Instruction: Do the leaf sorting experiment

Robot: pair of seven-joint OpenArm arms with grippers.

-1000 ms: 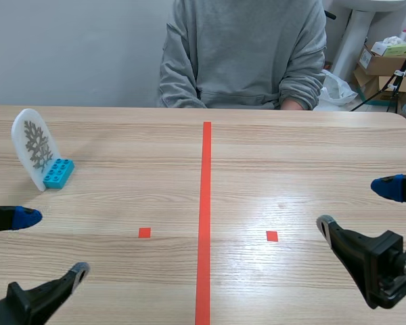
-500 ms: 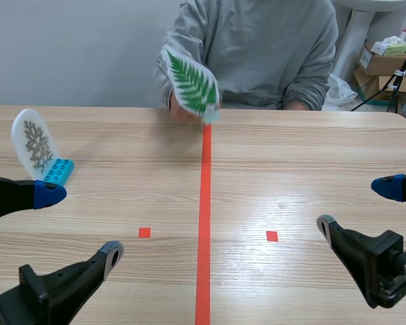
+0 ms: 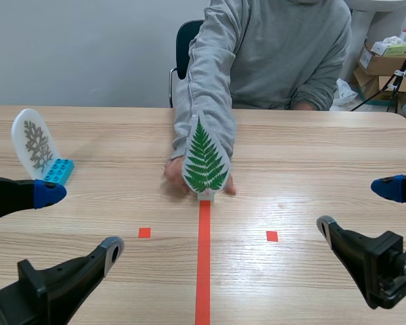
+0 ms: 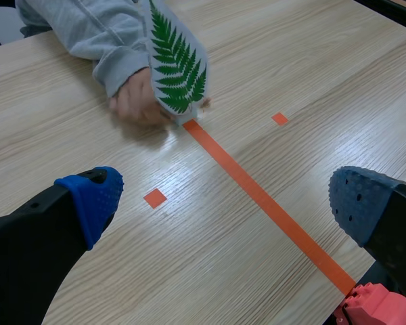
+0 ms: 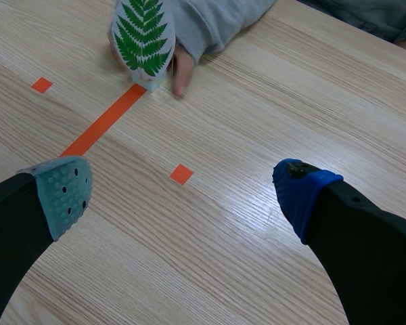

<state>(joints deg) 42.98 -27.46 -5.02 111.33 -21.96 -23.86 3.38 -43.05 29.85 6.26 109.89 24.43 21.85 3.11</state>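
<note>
A person in a grey top [image 3: 271,54] sits at the far side of the surface [image 3: 325,169]. The person's hand [image 3: 176,177] reaches out to the middle and holds the fern card [image 3: 205,164]. This is a white card with a green fern leaf on it. The fern card stands up on a small pale base, right on the red tape line [image 3: 202,271]. The hand is behind the fern card and touches it, with fingers showing on both sides of the base.

At the far left stands the grey leaf card [image 3: 34,143]. It is white with a grey leaf on it. It leans back a little and sits in a blue block [image 3: 58,172].

The left jaws are at the near left, well above the surface. They are wide open and hold nothing. The right jaws are at the near right. They are wide open too and hold nothing. Both are well apart from the fern card, which is ahead of them. 2 small red tape squares [image 3: 144,232] lie nearer than the fern card, 1 on each side of the line.
</note>
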